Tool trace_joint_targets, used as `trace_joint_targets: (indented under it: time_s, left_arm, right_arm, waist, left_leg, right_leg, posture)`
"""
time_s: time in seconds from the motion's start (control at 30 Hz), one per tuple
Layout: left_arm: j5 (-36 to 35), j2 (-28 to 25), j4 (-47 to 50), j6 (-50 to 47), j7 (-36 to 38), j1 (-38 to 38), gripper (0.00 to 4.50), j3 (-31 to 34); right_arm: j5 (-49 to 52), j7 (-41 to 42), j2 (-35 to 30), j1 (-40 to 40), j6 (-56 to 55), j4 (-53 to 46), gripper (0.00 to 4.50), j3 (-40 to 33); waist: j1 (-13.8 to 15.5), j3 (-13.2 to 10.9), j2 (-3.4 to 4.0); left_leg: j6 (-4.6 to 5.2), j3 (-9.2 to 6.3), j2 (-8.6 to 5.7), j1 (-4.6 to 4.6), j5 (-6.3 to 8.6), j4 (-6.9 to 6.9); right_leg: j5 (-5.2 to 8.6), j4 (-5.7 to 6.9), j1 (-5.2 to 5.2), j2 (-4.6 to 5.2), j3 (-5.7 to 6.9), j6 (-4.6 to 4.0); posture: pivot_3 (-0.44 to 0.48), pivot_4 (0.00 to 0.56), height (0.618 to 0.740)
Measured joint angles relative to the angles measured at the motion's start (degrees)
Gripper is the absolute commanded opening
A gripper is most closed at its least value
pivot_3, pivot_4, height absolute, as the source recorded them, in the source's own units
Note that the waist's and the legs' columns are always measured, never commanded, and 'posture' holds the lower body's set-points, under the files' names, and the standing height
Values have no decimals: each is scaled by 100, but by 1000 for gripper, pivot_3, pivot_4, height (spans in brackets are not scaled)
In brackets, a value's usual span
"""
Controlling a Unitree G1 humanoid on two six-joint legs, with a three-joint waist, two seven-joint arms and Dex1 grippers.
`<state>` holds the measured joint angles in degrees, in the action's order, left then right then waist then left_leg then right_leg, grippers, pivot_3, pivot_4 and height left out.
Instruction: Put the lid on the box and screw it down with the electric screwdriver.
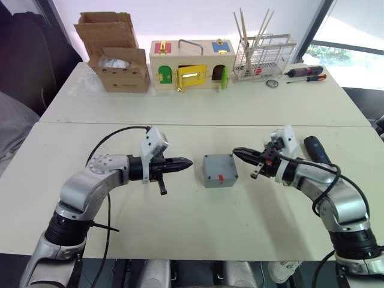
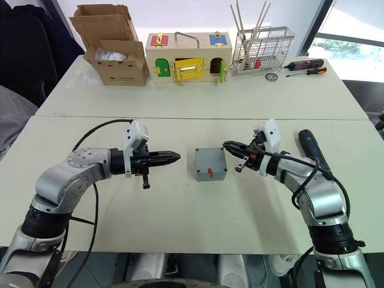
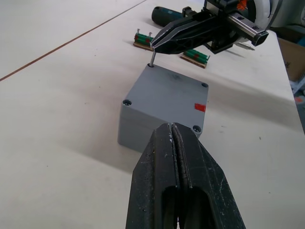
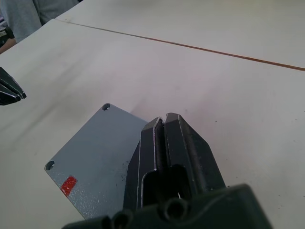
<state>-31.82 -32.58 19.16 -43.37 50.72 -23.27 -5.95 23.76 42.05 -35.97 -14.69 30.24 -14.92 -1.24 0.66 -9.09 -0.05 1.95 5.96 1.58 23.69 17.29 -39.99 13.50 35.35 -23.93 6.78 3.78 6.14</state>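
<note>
The box (image 1: 219,171), a small square grey plastic block with rounded corners, sits at the centre of the frame on the smooth pale table (image 1: 198,228). Its flat lid (image 3: 167,98) is on top, with a red mark and recessed holes at the corners. The left gripper (image 1: 187,162), just left of the box, has its matte black fingers pressed together on nothing. The right gripper (image 1: 236,153), at the box's right edge, pinches a thin metal screw (image 3: 152,57) standing over a corner hole. The thick black cylindrical screwdriver (image 1: 316,149) lies at centre right.
</note>
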Motion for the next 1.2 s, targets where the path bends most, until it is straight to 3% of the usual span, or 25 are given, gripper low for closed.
trace_joint_targets:
  time_s: [0.5, 0.6, 0.77, 0.87, 0.97, 1.2]
  left_arm:
    - [106, 11, -31, 50, -31, 0, 0, -2]
    - [133, 49, -71, 62, -60, 0, 0, -3]
    - [137, 84, -97, 136, -66, -2, 0, -17]
    - [148, 84, -134, 163, -56, -4, 0, -41]
    - [190, 87, -182, 210, -30, -17, 0, -120]
    - [-116, 464, -218, 224, -5, -364, 0, -101]
  right_arm:
    - [-182, 104, 21, -7, -85, 126, 49, 96]
    - [-247, 121, 58, -16, -131, 168, 941, 126]
    - [-311, 131, 107, -16, -173, 170, 3440, 206]
    - [-316, 80, 125, -32, -175, 166, 4480, 199]
    - [-90, -230, 293, -50, 118, 90, 4480, -119]
    - [1193, -1607, 626, -634, 1562, -338, 4480, -1824]
  waist:
    - [-3, 0, 0]
    - [-1, 0, 0]
    - [-3, 0, 0]
    - [-1, 0, 0]
    - [5, 0, 0]
    - [2, -2, 3]
  left_leg:
    - [-1, 0, 0, 0, -1, 0]
    - [-3, 1, 0, 0, -2, 0]
    - [-3, 1, 0, 0, -2, 0]
    - [-6, 1, 0, 0, -3, 0]
    - [-16, 1, 0, 0, -9, 0]
    - [-16, 1, 0, 1, -9, -1]
  right_leg:
    - [0, 1, 0, 0, 0, 0]
    - [0, 0, 0, 0, 0, 1]
    - [0, 1, 0, 0, 0, 1]
    - [0, 1, 0, 0, 0, 1]
    - [0, 1, 0, 0, 0, 1]
    - [-1, 2, -2, 3, -1, -1]
  posture:
    - [0, 150, 728]
    - [0, 150, 728]
    - [0, 150, 728]
    - [0, 150, 728]
    - [0, 150, 728]
    - [0, 150, 728]
